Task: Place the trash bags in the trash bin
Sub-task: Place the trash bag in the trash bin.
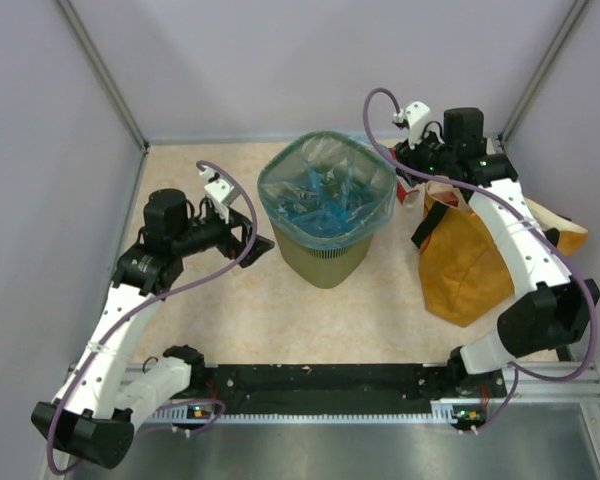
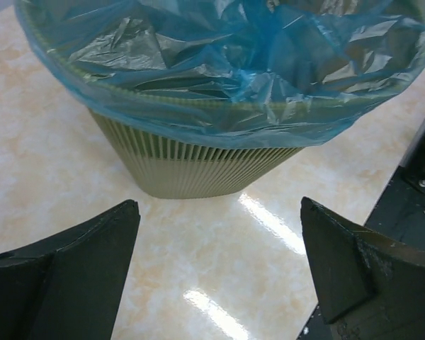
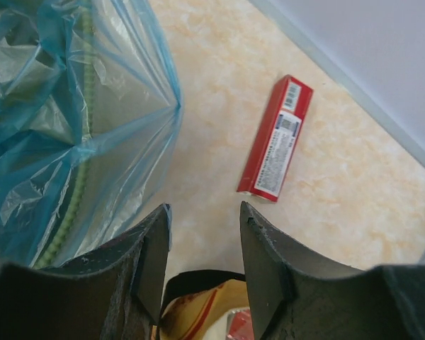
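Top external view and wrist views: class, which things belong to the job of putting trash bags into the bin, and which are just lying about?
Belongs to the job:
- translucent light-blue plastic trash bag, lining the bin and folded over its rim
- olive-green ribbed trash bin

Just lying about:
- mustard-orange sack with black handles
- flat red rectangular box

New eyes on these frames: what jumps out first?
The olive ribbed trash bin at the centre of the table, lined with a crinkly blue trash bag draped over its rim. To its right slumps a mustard-orange sack; a flat red box lies near the wall.
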Robot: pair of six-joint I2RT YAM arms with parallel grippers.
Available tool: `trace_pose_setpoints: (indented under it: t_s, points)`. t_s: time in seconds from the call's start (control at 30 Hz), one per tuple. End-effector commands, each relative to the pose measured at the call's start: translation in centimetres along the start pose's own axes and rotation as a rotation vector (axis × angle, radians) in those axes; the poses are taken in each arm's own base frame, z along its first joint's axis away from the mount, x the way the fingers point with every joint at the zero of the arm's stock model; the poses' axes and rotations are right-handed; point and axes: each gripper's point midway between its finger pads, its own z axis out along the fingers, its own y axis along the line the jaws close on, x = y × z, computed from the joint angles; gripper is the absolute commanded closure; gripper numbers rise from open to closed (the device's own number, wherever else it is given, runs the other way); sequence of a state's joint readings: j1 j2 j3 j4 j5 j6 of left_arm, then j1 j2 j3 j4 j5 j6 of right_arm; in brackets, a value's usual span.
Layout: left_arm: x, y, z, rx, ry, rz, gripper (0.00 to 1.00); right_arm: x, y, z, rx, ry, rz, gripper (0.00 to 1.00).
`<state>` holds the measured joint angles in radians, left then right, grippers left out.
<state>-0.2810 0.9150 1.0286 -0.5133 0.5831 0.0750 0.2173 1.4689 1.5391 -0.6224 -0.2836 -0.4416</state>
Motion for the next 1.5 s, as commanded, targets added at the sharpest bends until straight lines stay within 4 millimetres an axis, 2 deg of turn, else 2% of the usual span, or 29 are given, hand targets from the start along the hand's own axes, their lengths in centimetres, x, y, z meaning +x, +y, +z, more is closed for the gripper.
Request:
trace_pose_setpoints:
  t_s: [0.0, 0.17, 0.23, 0.43, 0.57, 0.73, 0.8, 0.83, 1.03, 1.13, 1.33, 1.47]
  points:
    - [-1.9, -2.2, 0.3, 0.132, -0.06, -0.031, 0.01, -1.4, 1.1, 0.3, -0.083, -0.062, 0.008, 0.56]
    - [-2.7, -2.9, 0.6, 0.193, -0.098, -0.089, 0.01, -1.1, 2.9, -0.2, -0.136, -0.086, -0.005, 0.56]
    - [-2.7, -2.6, 0.9, 0.194, -0.106, -0.141, 0.01, -1.1, 3.6, -0.5, -0.156, -0.099, -0.003, 0.56]
    - [-2.2, -0.1, 1.4, 0.135, -0.133, -0.254, 0.05, -1.3, 6.5, -1.2, -0.212, -0.13, -0.012, 0.56]
    - [-2.0, 1.2, 0.9, 0.159, -0.161, -0.345, 0.07, -1.8, 8.0, -1.8, -0.233, -0.158, -0.011, 0.56]
    - [-1.4, 1.9, 0.4, 0.207, -0.173, -0.426, 0.11, -1.6, 9.2, -2.4, -0.231, -0.174, 0.005, 0.56]
    - [-1.1, 1.6, 0.3, 0.234, -0.17, -0.437, 0.12, -1.5, 9.6, -2.5, -0.231, -0.179, 0.004, 0.56]
    - [-1.3, 2.4, -0.1, 0.219, -0.192, -0.436, 0.13, -1.3, 9.9, -2.6, -0.232, -0.177, 0.005, 0.56]
    - [-1.1, 2.8, -0.5, 0.285, -0.206, -0.481, 0.27, -0.8, 12.0, -2.8, -0.259, -0.171, 0.0, 0.57]
    - [-1.0, 3.2, -0.6, 0.298, -0.2, -0.475, 0.3, -0.8, 12.8, -3.0, -0.269, -0.172, -0.006, 0.57]
    - [-0.7, 3.4, -0.6, 0.355, -0.18, -0.439, 0.42, -0.8, 13.3, -3.9, -0.272, -0.178, -0.007, 0.59]
    - [-0.5, 3.6, -0.6, 0.37, -0.179, -0.409, 0.57, -1.1, 12.7, -4.8, -0.242, -0.182, -0.031, 0.59]
